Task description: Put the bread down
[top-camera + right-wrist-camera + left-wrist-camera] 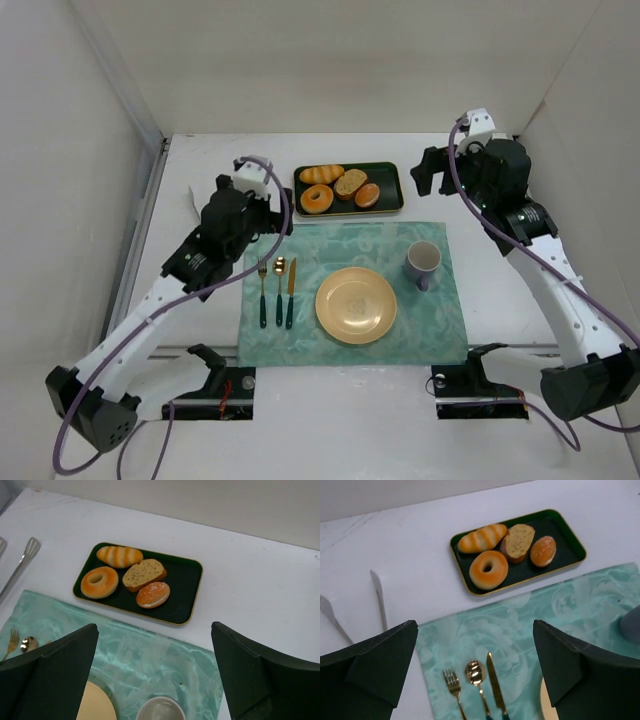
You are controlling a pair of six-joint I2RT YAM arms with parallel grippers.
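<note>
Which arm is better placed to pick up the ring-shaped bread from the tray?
Left. The ring-shaped bread lies at the left end of the tray, near the open left gripper; the right gripper hangs beyond the opposite end.

The left wrist view's edges are cutting off most of the plate (pixel 546 712), the mug (pixel 631 625) and the cutlery (pixel 494 690) handles.

The top camera sits high behind my arms and looks down on the whole table (pixel 350 148). Each wrist camera looks forward and down from closer, past my left gripper (pixel 475 635) and right gripper (pixel 154 635). All three see the tray (pixel 389 176) and mat (pixel 330 240).
</note>
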